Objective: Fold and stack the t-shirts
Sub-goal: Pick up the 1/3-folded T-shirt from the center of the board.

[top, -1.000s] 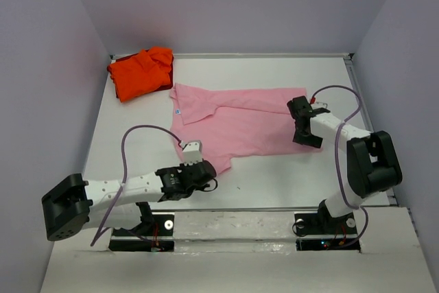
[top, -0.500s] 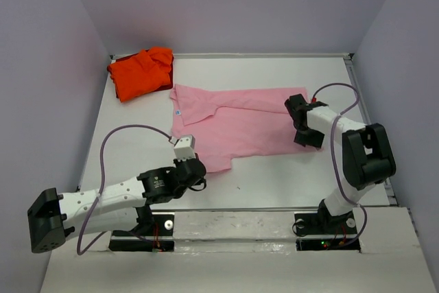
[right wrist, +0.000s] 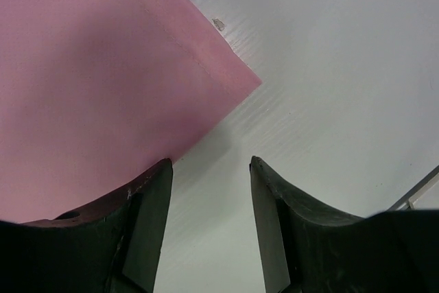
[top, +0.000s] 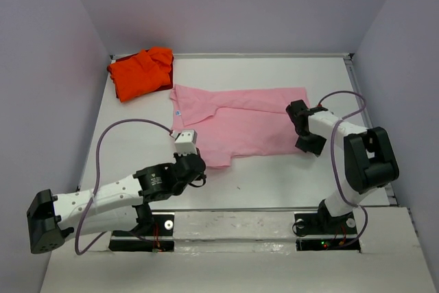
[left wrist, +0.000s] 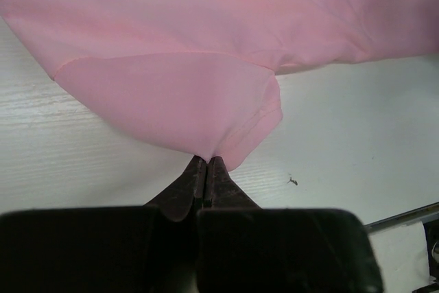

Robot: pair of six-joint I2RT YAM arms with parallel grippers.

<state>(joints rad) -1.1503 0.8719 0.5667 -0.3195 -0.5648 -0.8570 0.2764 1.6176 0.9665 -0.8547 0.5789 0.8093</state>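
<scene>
The only label is a small white tag (top: 177,110) near the left edge of the pink t-shirt (top: 233,118), and it is too small to read. There are two shirts. The pink one lies spread across the middle of the white table (top: 274,176). The orange-red t-shirt (top: 140,72) sits roughly folded in the far left corner, just beside the pink one. There are two arms, each trailing one of the purple cables (top: 134,127).

Only the top view shows the orange-red shirt. The left wrist view shows the left gripper (left wrist: 206,162) with its fingers pressed together on the pink shirt's near hem, and a dark speck (left wrist: 292,181) on the table. The right wrist view shows the right gripper (right wrist: 209,164) parted and holding nothing. One finger is over the pink shirt's corner and the other over bare table.
</scene>
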